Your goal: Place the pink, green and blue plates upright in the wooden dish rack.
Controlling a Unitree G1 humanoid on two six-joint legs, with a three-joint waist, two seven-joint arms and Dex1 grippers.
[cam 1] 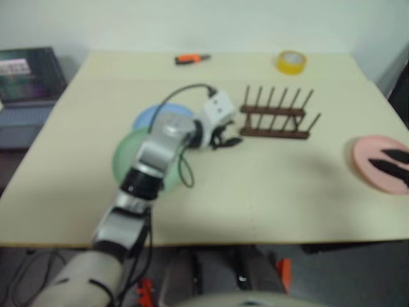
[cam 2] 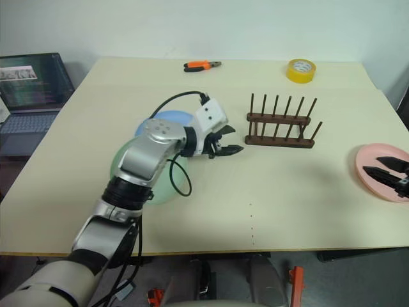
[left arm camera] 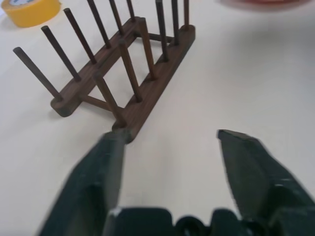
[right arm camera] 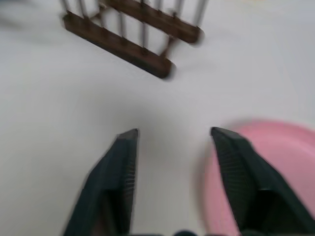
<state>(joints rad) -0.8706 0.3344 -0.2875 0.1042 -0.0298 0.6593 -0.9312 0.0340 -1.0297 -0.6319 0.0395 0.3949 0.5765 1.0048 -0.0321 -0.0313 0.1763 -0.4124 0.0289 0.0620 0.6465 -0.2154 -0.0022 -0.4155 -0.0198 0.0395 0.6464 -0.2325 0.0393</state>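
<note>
Mid-table, we are holding our left end effector (cam 2: 223,142) spread beside the empty wooden dish rack (cam 2: 281,125); at three o'clock our right end effector (cam 2: 385,169), spread, is hovering over the pink plate (cam 2: 372,167). Green plate (cam 2: 121,157) and blue plate (cam 2: 167,119) are lying at nine o'clock on the tabletop (cam 2: 268,204).

Silver-grey left arm (cam 2: 144,160) with black joint rings, a white camera block at the wrist (black cable looping off it), and the left hand (cam 2: 223,147) has two black fingers.

Rack (cam 2: 280,130): mid-table, empty.
Tape roll (cam 2: 301,70): behind the rack.
Pliers (cam 2: 202,64): far edge, left of the tape roll.
Stacked plates (cam 2: 165,119): left of the rack.
Lone plate (cam 2: 374,167): right edge.
</note>
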